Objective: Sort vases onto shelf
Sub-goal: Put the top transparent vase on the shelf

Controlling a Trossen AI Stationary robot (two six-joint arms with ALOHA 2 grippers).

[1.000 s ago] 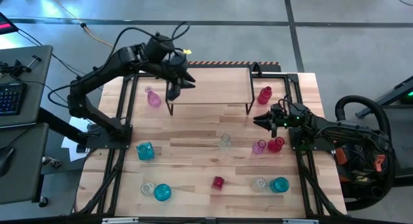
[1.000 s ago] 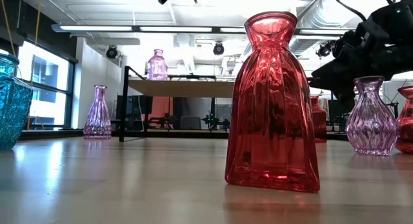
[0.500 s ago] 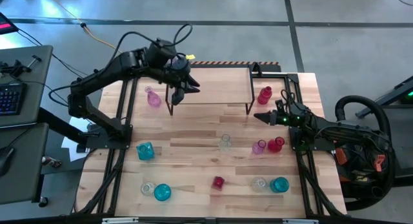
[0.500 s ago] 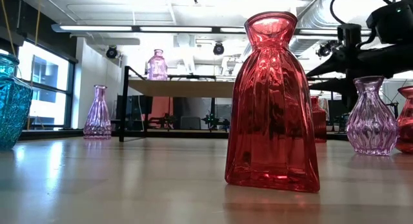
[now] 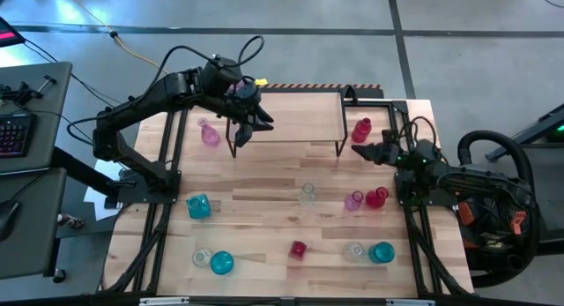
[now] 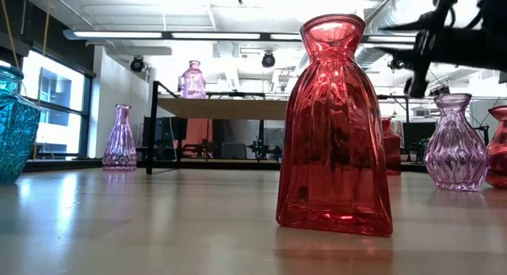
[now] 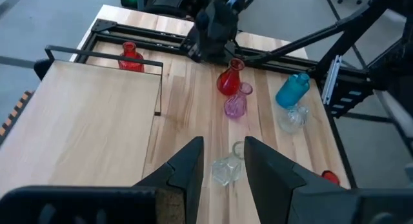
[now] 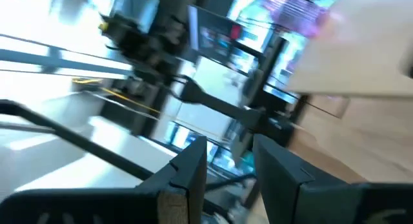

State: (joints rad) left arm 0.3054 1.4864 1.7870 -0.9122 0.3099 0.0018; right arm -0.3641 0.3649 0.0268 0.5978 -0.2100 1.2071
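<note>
The left gripper (image 7: pixel 222 144) hangs above the left end of the shelf (image 5: pixel 295 117), its fingers (image 7: pixel 191 161) a little apart with nothing between them. In the left wrist view a clear vase (image 7: pixel 226 170) on the table shows through the gap, well beyond the fingers. A pink vase (image 6: pixel 192 78) stands upright on the shelf's left end, below that arm and mostly hidden by it from above.

The right gripper (image 5: pixel 359 151) is off the shelf's right end, pointing toward the shelf. Its fingers (image 8: pixel 191 167) are also slightly apart and grip nothing. A red vase (image 5: pixel 361 130) stands on the table (image 5: pixel 264 169) near them, between the gripper and the table's far edge. Whether they touch it cannot be told.

Twelve vases can be counted, three of each colour.
- **Pink:** one on the shelf, a second (image 5: pixel 209 134) on the table beside the shelf's left legs, and a third (image 5: pixel 353 200) touching or just beside a red one (image 5: pixel 377 197) on the right.
- **Red:** the one near the right gripper, the one beside the pink, and one (image 5: pixel 298 250) at the near middle.
- **Teal:** one (image 5: pixel 198 206) on the left, one (image 5: pixel 221 263) at the near left corner, and one (image 5: pixel 382 251) at the near right.
- **Clear:** one at mid-table, one (image 5: pixel 202 257) beside the near-left teal, and one (image 5: pixel 354 250) beside the near-right teal.
</note>
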